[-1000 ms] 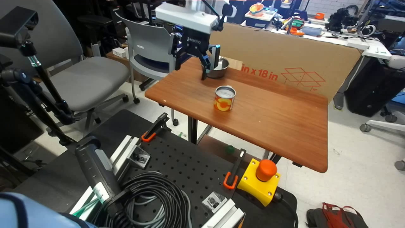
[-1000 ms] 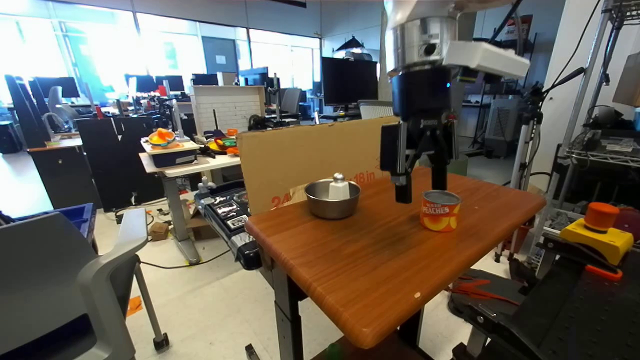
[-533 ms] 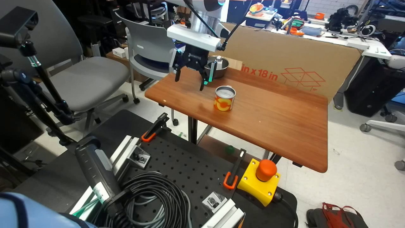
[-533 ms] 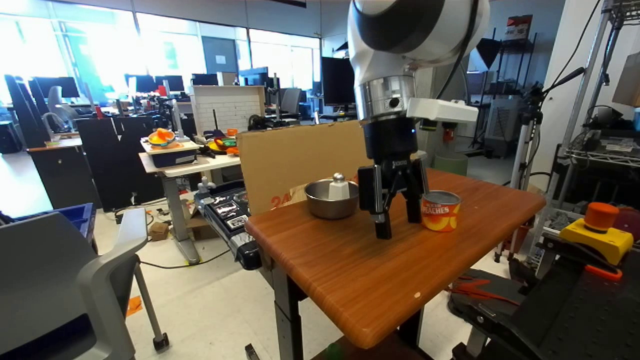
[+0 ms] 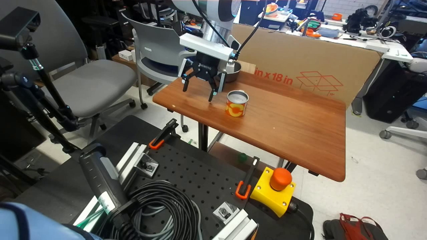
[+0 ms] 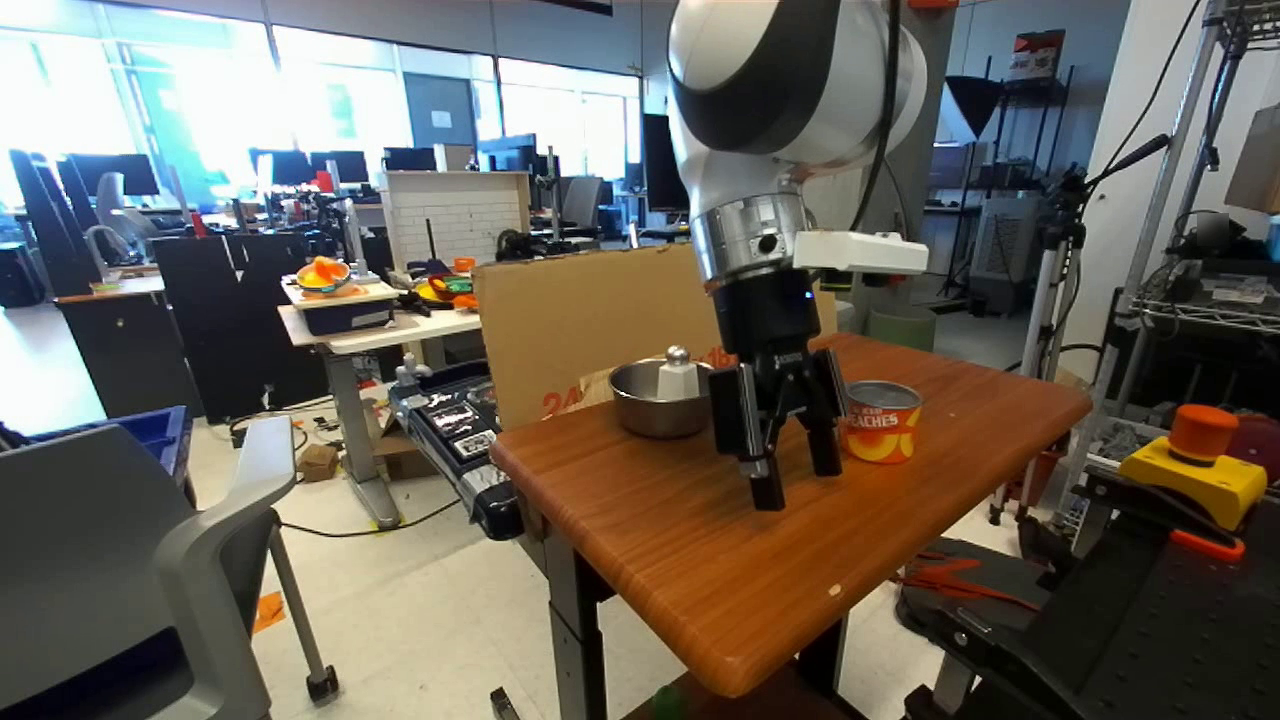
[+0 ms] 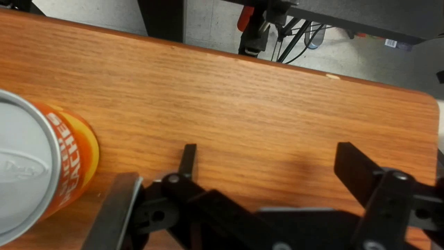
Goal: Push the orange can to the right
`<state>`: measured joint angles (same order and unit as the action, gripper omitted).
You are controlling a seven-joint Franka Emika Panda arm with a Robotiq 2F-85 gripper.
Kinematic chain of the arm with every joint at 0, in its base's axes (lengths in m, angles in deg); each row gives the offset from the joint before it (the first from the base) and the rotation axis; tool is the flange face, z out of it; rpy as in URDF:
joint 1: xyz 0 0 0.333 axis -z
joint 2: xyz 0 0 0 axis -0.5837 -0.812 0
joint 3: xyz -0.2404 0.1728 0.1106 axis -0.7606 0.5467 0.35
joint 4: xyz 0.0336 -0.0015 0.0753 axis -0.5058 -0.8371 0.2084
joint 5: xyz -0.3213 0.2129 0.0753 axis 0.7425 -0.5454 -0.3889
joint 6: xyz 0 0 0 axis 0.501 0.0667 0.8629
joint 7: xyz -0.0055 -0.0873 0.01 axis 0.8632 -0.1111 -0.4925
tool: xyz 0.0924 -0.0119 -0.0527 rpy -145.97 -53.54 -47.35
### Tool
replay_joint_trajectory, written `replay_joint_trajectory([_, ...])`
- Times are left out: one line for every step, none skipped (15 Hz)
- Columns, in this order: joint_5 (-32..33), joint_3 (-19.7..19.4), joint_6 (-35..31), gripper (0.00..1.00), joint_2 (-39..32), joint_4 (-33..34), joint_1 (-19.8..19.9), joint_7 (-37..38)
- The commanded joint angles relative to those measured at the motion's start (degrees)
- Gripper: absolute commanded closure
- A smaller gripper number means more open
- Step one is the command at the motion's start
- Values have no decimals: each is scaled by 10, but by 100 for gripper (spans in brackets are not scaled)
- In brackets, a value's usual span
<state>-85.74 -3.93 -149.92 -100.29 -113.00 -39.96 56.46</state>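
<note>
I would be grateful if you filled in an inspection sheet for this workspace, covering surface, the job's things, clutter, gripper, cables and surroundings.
Surface: brown wood-grain table; a small pale mark shows on its edge in the wrist view.
Job's things: orange can, upright on the table, labelled PEACHES.
Clutter: metal bowl on the table, with a white silver-knobbed object in it.
Gripper: open, holding nothing, beside the can; the wrist view shows a gap between them.
Cables: coil of black and grey cable on the black perforated board.
Surroundings: cardboard beyond the table; grey chair; yellow box with an orange button.
</note>
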Motion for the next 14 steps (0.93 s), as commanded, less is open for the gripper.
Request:
replay_joint_trajectory([-9,-6,18,0,6,0,1,-14])
replay_joint_trajectory([-11,-7,15,0,11,-5,2,-12])
replay_joint_trajectory([-12,-9,7,0,18,-14,5,-12])
replay_joint_trajectory([-11,-14,3,0,20,-18,7,-8])
replay_joint_trajectory([-6,-23,0,0,17,-17,7,5])
replay_joint_trajectory([-3,-33,3,0,11,-12,7,18])
replay_joint_trajectory([3,-48,8,0,1,-6,8,37])
replay_joint_trajectory([8,-64,10,0,-6,-3,10,58])
replay_joint_trajectory([12,-78,12,0,-11,0,12,76])
replay_joint_trajectory([15,-92,10,0,-15,3,15,93])
replay_joint_trajectory([17,-107,15,0,-18,9,19,113])
replay_joint_trajectory([18,-120,14,0,-20,14,21,131])
replay_joint_trajectory([15,-126,21,0,-19,19,27,139])
replay_joint_trajectory([11,-131,23,0,-18,22,32,148])
